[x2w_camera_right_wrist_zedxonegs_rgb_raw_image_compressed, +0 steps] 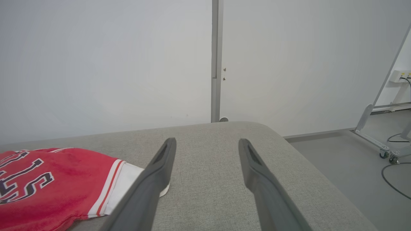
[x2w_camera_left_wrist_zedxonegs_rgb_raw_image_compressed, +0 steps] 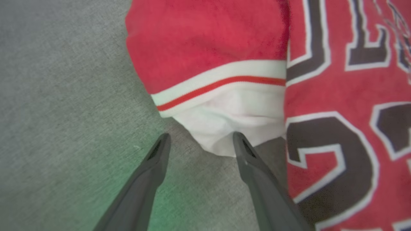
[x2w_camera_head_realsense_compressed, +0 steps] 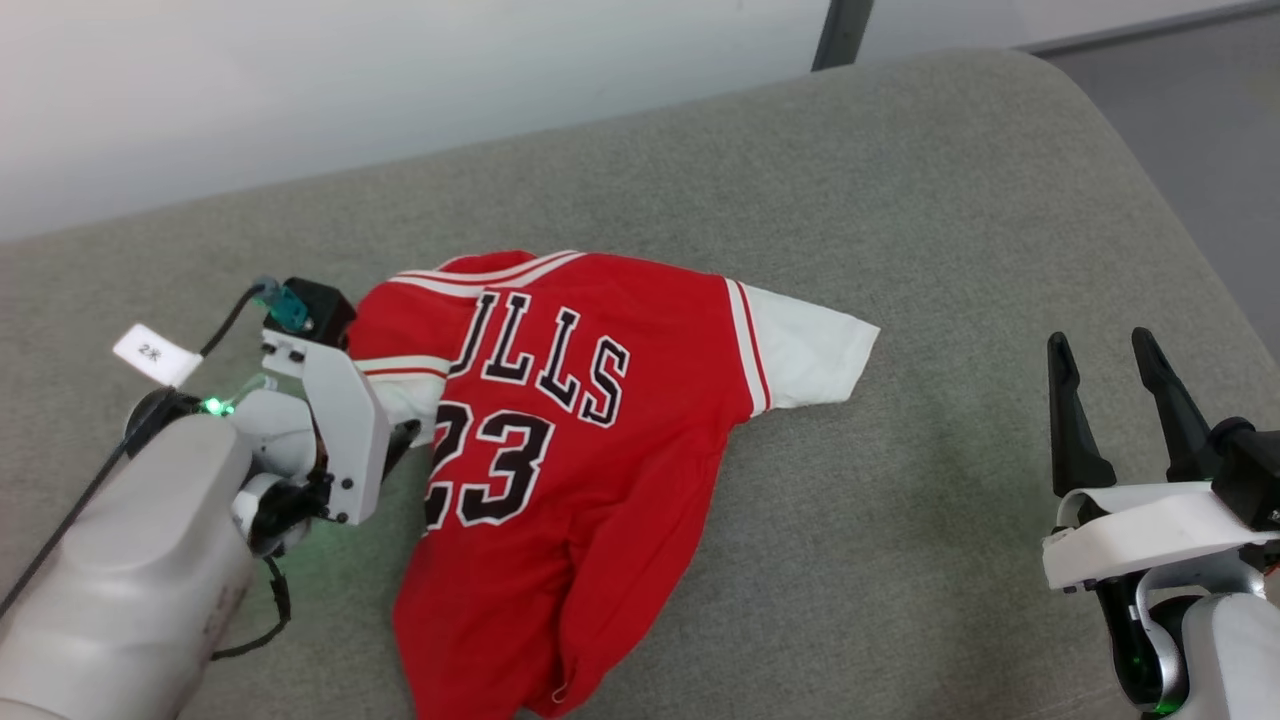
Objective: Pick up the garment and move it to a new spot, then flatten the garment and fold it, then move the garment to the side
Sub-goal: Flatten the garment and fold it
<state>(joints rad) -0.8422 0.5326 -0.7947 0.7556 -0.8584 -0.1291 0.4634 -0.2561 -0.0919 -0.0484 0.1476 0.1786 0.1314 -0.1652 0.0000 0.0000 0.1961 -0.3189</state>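
While left tool [x2w_camera_left_wrist_zedxonegs_rgb_raw_image_compressed: 200, 136] and right tool [x2w_camera_right_wrist_zedxonegs_rgb_raw_image_compressed: 207, 140] gape wide, the red garment [x2w_camera_head_realsense_compressed: 640, 440] lies rumpled.

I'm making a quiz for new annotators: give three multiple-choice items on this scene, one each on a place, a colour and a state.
1. The left gripper points at: A. the hem; B. the white sleeve of the red soft-fabric jersey T-shirt; C. the collar.
2. Its lettering is: A. blue; B. white, red-edged; C. black, white-edged.
3. The right gripper is: A. open, empty; B. shut on the sleeve; C. shut, empty.
B: the sleeve lies just ahead of its tips. C: "23" reads black edged white. A: its jaws stand apart over the grey fabric cushion.
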